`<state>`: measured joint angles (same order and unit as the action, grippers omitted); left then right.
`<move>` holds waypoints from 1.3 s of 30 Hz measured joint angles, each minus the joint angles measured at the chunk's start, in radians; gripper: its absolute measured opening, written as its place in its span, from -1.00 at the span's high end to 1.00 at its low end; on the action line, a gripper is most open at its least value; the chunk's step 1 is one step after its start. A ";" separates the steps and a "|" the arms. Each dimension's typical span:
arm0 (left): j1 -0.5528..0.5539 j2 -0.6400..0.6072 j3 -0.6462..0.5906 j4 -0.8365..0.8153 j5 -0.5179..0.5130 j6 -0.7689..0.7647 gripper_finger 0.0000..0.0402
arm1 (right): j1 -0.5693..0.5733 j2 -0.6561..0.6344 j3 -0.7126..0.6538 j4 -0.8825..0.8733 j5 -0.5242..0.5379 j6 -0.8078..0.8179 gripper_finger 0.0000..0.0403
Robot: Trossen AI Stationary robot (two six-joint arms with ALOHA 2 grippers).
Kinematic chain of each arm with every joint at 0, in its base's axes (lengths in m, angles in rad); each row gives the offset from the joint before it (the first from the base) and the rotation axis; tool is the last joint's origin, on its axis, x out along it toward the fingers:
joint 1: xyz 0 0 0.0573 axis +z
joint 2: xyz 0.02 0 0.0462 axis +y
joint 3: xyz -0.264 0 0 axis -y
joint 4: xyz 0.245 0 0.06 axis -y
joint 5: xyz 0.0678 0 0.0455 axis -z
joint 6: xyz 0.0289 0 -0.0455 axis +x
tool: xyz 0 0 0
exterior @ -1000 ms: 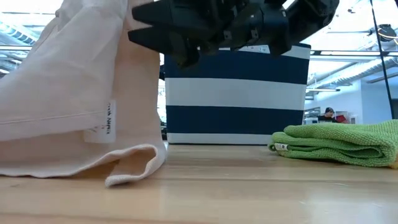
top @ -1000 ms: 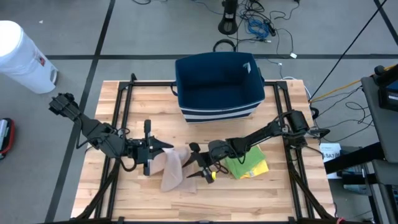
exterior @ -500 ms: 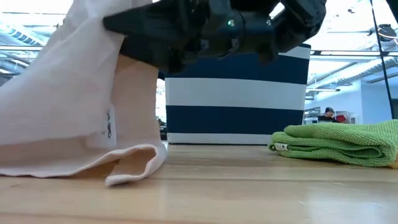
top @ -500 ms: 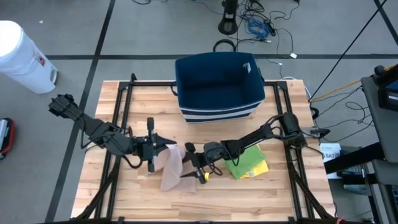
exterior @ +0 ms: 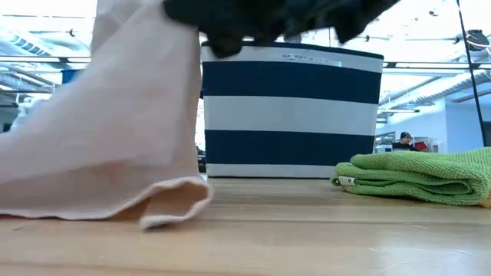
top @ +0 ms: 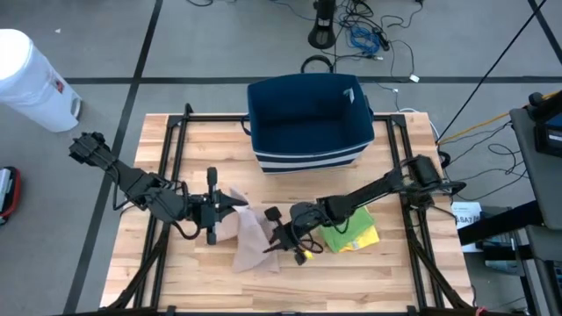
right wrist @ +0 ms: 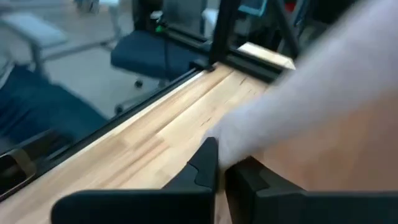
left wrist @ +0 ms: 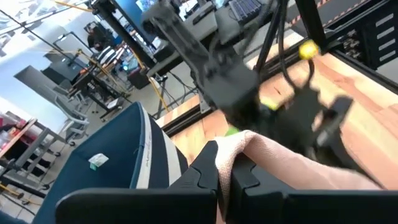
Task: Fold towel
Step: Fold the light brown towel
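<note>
Hanging between the two arms, a pale pink cloth towel [top: 248,239] is draping down onto the front middle of the light wooden slatted table [top: 386,272], its lower hem [exterior: 173,207] curling on the boards in the low view. The left gripper [top: 230,206] is clamping the towel's upper edge from the left side, the fabric pinched between its closed dark fingers [left wrist: 205,171] (the left wrist view is showing this plainly). The right gripper [top: 279,242] is reaching in from the right, its fingers [right wrist: 205,163] closed on the towel's other edge, with pink cloth bunching over them in the right wrist view. Just beside the right arm, a folded bright green microfibre cloth [top: 351,232] is lying flat on the table, a yellow layer showing at its edge. Behind both, at the table's back middle, a navy fabric bin with white stripes [top: 307,123] is standing upright. Off the table, on the grey floor, a white cylindrical bucket [top: 31,81] is sitting at the far left.
</note>
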<state>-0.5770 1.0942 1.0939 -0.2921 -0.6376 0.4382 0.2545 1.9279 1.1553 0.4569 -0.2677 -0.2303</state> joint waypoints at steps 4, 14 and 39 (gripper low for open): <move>-0.039 -0.003 0.000 -0.021 0.000 -0.014 1.00 | 0.035 -0.156 0.000 -0.286 0.000 -0.085 0.99; -0.261 -0.015 0.000 0.076 0.000 0.053 1.00 | 0.152 -0.604 0.001 -0.664 0.000 -0.201 1.00; -0.240 -0.016 0.000 0.039 -0.227 0.108 1.00 | 0.102 -0.711 0.001 -0.842 0.237 -0.128 0.86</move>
<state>-0.8174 1.0780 1.0935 -0.2536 -0.8642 0.5462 0.3564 1.2169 1.1561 -0.3850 -0.0304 -0.3587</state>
